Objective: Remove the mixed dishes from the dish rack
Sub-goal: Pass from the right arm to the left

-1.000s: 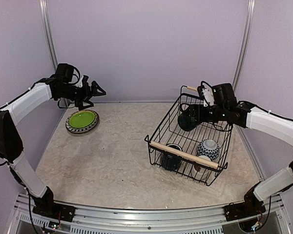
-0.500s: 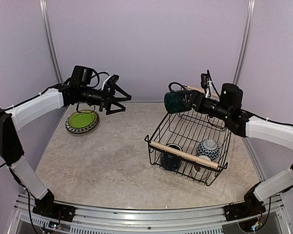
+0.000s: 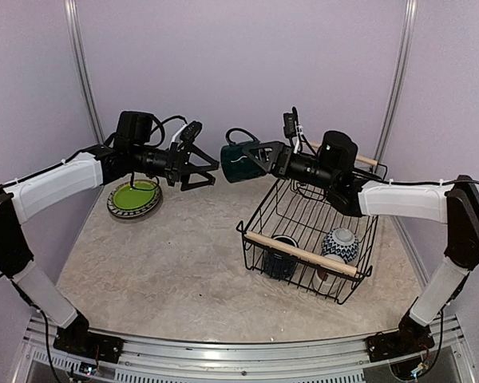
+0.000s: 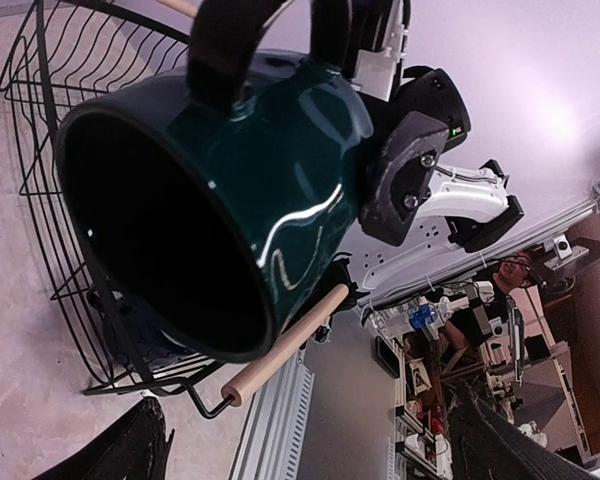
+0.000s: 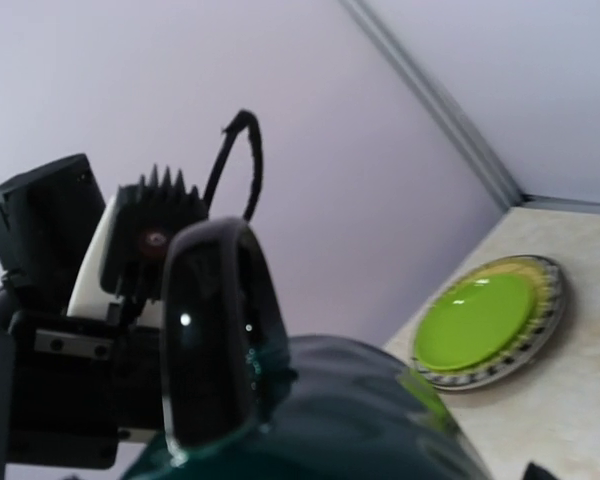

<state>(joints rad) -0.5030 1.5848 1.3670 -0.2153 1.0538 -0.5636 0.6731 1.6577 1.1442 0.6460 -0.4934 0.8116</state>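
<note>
right end effector point(image 3: 261, 156) pinches teal mug point(image 3: 238, 163); left end effector point(image 3: 201, 167) spread; rack point(image 3: 300, 252): 1 mug point(image 3: 282, 258), 1 bowl point(image 3: 340, 243), maybe cup point(image 3: 328, 270)

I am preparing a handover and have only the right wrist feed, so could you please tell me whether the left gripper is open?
Observer: Yes. In the top view the left gripper is open, its jaws spread and pointing at the dark mug.
Operator: Thank you. Is it touching the mug?
Observer: It seems not. A narrow gap appears between them in the top view, and only the right gripper holds the mug.
Operator: Which way does the mug's mouth face?
Observer: The left wrist view looks straight into it, so the mouth faces the left gripper.
</note>
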